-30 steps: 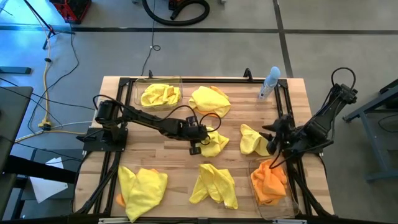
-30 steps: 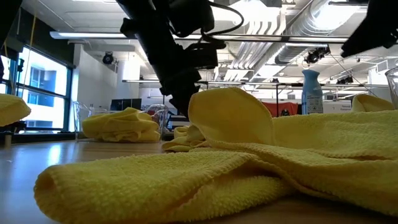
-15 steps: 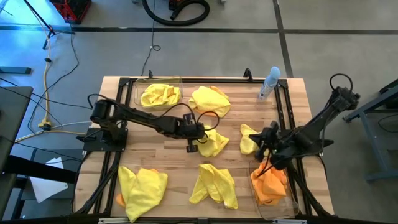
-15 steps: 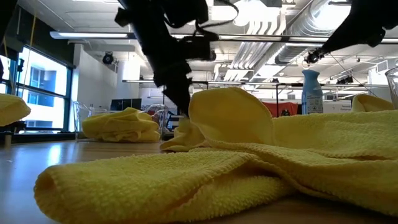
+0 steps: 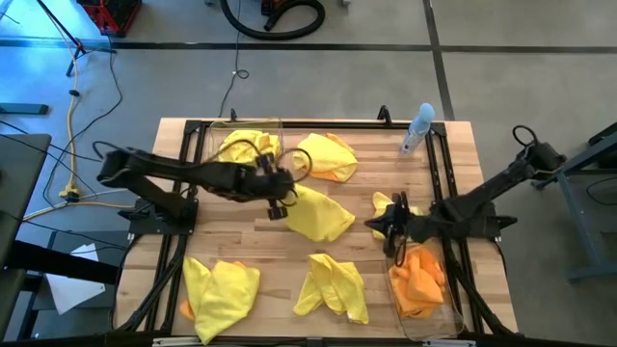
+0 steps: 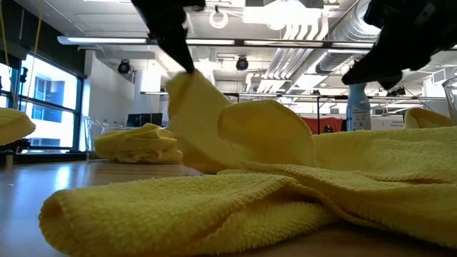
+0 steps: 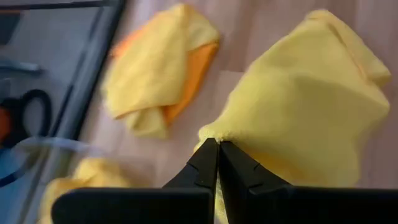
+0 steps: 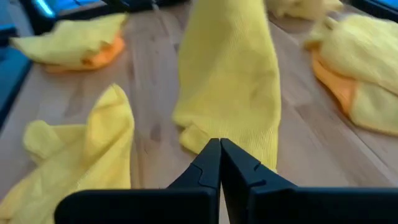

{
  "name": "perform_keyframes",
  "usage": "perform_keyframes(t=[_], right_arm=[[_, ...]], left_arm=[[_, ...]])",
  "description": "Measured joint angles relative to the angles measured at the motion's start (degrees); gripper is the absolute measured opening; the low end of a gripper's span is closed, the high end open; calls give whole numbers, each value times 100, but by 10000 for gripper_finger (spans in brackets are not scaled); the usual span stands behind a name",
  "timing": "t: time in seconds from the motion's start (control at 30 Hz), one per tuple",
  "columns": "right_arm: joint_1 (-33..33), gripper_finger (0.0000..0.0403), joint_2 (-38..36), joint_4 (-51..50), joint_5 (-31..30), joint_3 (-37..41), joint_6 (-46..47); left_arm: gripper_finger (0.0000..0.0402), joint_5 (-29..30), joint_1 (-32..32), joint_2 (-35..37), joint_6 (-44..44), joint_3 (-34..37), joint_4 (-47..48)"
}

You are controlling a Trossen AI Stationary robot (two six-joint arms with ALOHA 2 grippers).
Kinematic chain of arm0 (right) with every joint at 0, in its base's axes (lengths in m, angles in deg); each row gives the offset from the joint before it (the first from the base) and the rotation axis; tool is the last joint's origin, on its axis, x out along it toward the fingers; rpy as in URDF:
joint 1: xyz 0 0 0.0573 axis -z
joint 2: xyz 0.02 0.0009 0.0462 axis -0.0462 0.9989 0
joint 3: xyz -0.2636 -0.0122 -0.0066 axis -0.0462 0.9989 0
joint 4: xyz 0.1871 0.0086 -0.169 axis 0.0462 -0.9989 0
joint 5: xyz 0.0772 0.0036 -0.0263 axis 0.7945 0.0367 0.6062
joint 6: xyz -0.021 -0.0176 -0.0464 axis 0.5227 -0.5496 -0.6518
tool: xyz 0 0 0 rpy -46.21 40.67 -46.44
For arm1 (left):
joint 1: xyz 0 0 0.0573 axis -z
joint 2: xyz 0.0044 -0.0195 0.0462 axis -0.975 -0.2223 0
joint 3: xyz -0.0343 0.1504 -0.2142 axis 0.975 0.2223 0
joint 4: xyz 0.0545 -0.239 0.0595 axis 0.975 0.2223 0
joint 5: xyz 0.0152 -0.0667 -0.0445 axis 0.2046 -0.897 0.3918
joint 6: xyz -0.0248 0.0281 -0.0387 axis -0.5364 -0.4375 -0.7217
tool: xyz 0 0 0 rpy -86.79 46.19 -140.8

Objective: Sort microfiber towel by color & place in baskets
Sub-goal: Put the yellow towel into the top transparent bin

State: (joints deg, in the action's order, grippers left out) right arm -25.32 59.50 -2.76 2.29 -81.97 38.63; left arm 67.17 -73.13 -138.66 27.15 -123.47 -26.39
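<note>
While lifting: my left pincer (image 5: 277, 198) has hoisted a pinched yellow towel (image 5: 313, 212) toward the basket (image 5: 214, 135).
Right pincer (image 5: 388, 227): just pressed together, empty.

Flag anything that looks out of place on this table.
A pale blue spray bottle stands at the far right corner. Beside the far basket, a yellow towel lies over an orange towel, colours mixed.

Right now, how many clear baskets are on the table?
2. In the high view, the upper-left basket holds a yellow cloth; the lower-right basket holds orange cloths. Nothing suggests a hidden third.
</note>
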Motion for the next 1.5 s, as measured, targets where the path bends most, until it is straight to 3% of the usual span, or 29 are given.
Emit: perform_keyframes(t=[0.2,0.33,0.57,0.73,1.0,1.13,1.5], right_arm=[[454,0,7,619,528,251,-393],[516,0,8,619,547,280,-395],[514,0,8,739,547,281,-727],[514,0,8,761,547,282,-759],[514,0,8,758,547,282,-802],[514,0,8,756,547,282,-887],[514,0,8,729,547,282,-891]], left_arm=[[0,895,-185,1075,-111,0,548],[0,1307,-516,1807,185,0,244],[0,1360,-1320,2704,1224,-2,-962],[0,1048,-1933,2933,1579,-2,-1059],[0,1032,-2882,2820,1524,-2,-832],[0,491,-3251,2600,1469,-2,-867],[0,-464,-3746,1066,940,-2,-841]])
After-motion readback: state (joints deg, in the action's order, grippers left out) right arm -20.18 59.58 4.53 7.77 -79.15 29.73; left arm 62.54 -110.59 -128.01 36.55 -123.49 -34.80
